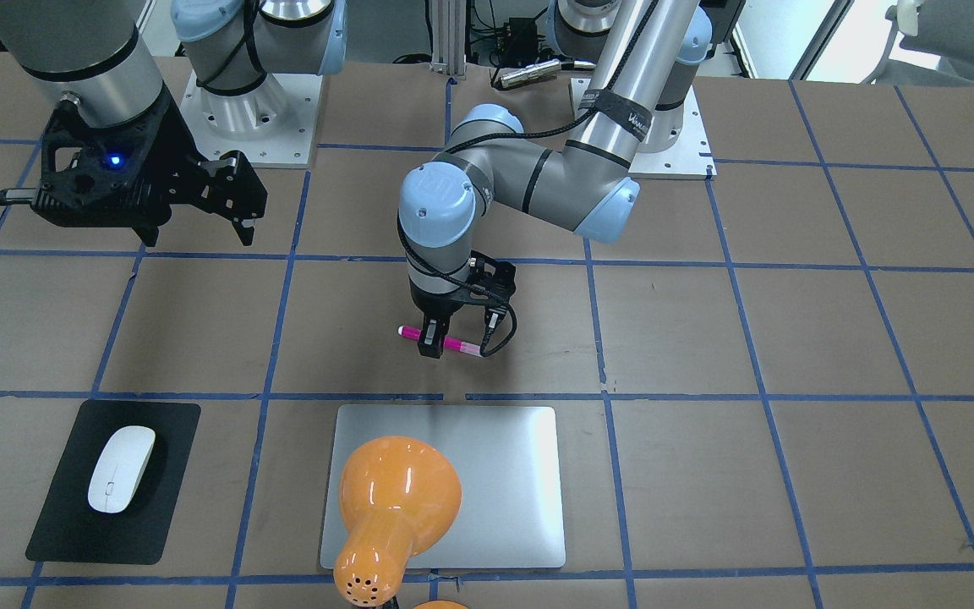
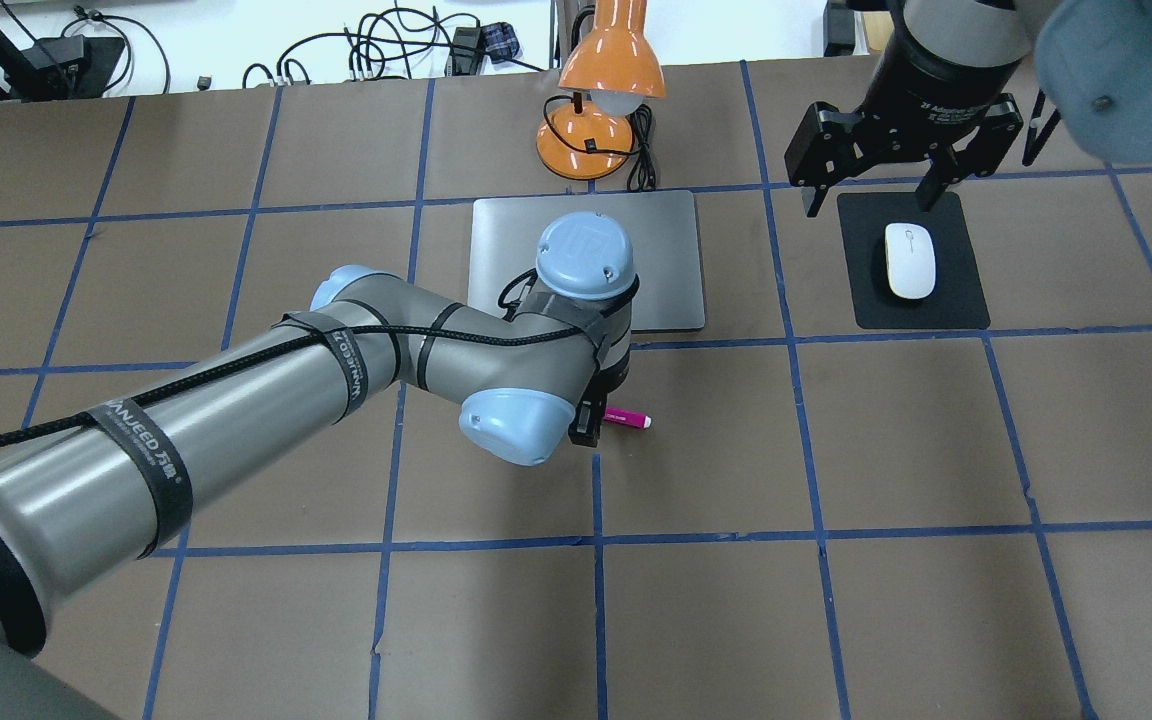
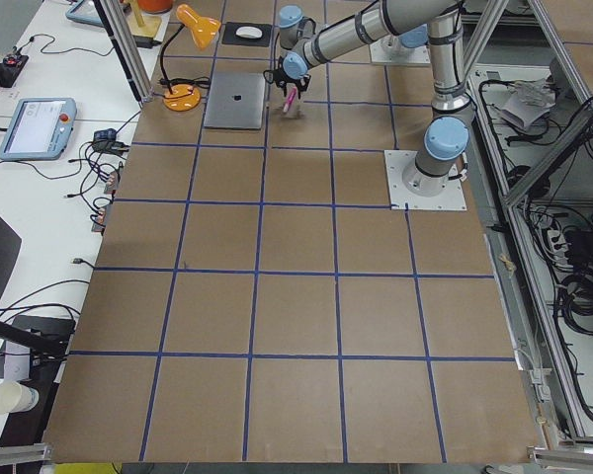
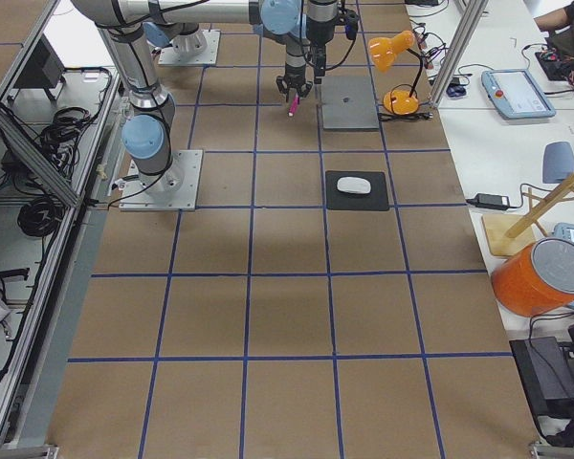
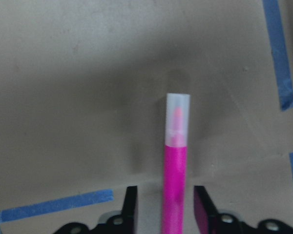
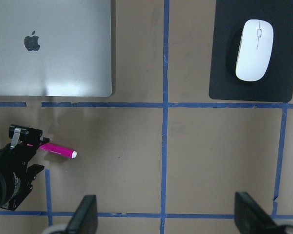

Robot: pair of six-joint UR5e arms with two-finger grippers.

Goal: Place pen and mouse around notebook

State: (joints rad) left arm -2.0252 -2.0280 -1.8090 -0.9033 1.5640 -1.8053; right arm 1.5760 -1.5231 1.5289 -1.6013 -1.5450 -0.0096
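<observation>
The magenta pen [image 1: 458,344] lies level between the fingers of my left gripper [image 1: 432,342], which is opening just above the table. In the left wrist view its pale cap [image 5: 177,117] points away from the fingers. The pen [image 2: 631,419] sits on the robot's side of the silver notebook [image 2: 671,262], a short way from its near edge. Off to the right, the white mouse [image 2: 909,260] rests on a black pad [image 2: 958,300]. High above the table on the robot's side of the pad, my right gripper [image 2: 873,195] hangs open with nothing in it.
An orange desk lamp [image 2: 608,70] stands at the notebook's far edge, and its shade [image 1: 398,495] overhangs part of the notebook [image 1: 495,482] in the front view. Blue tape lines grid the brown table. Cables and devices lie beyond the far edge.
</observation>
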